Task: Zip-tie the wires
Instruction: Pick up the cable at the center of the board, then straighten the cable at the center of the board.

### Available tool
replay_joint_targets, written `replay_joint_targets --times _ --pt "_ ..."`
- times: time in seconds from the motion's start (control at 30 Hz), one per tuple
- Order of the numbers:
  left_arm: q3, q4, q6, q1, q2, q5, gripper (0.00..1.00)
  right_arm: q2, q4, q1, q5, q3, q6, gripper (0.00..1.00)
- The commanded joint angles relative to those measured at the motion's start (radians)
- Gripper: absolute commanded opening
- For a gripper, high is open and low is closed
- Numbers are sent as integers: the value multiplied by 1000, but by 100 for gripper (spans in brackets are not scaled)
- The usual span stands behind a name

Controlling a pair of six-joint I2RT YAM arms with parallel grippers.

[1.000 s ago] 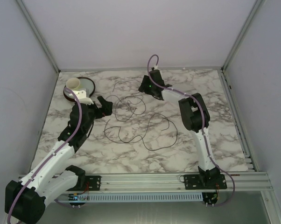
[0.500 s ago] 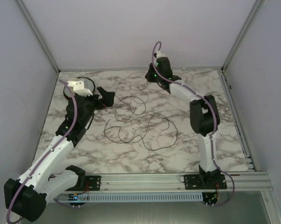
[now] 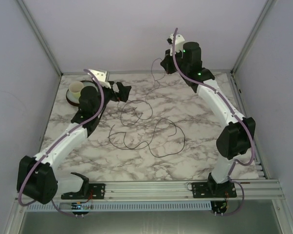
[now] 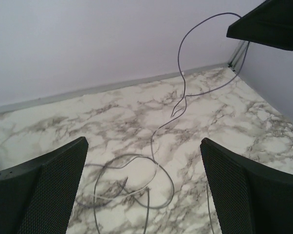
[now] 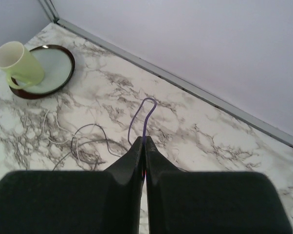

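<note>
**Top view.** The wires (image 3: 141,132) lie in loose loops at frame centre on the table (image 3: 210,141). One strand rises to the right gripper (image 3: 166,66), which is held high at upper centre. The left gripper (image 3: 123,91) hovers over the upper-left edge of the tangle, near the cup (image 3: 77,88) and plate (image 3: 71,99).

**Left wrist view.** The left gripper (image 4: 142,141) has its jaws spread wide and holds nothing. The wires (image 4: 158,129) climb from the loops below to the upper right of the frame.

**Right wrist view.** The right gripper (image 5: 143,141) has its jaws pressed together, pinching a strand. A small loop of wires (image 5: 145,103) stands out beyond the tips.

**Handling.** The wires appear very light, limp and slightly springy, and a single strand is likely to slip. The better place to take hold is where several loops cross.

**Change.** Compared with half a second earlier, the right gripper is higher and nearer the back wall, and its strand is off the table. The left gripper has shifted right and up the frame.
</note>
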Motion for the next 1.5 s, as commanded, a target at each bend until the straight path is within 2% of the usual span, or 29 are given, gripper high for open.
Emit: replay_joint_targets --times 0.0,0.27,0.4,0.6,0.67,0.73,0.93,1.03,1.2,1.47 --pt "43 257 18 2 87 115 100 -67 -107 -14 -68 76 -98 0" --pt "196 387 -148 -7 308 298 100 -123 -146 -15 -117 67 -118 0" --pt "221 451 -166 -38 382 298 100 -144 -149 -14 -128 53 -109 0" --pt "278 460 -179 -77 480 303 99 -168 -149 -14 -159 28 -91 0" --pt "297 466 -184 -87 508 307 93 -173 -149 -14 -154 17 -91 0" --pt "329 416 -162 -95 536 293 80 -182 -149 -14 -145 9 -95 0" --pt "367 335 -105 -96 589 201 30 -223 -148 -13 -103 -10 -96 0" --pt "388 321 -82 -96 601 194 0 -241 -148 -14 -85 -21 -102 0" --pt "509 224 -30 -94 569 172 0 -250 -145 -13 90 33 -134 0" --pt "730 -64 35 -93 462 82 0 -265 -127 67 330 178 -235 0"
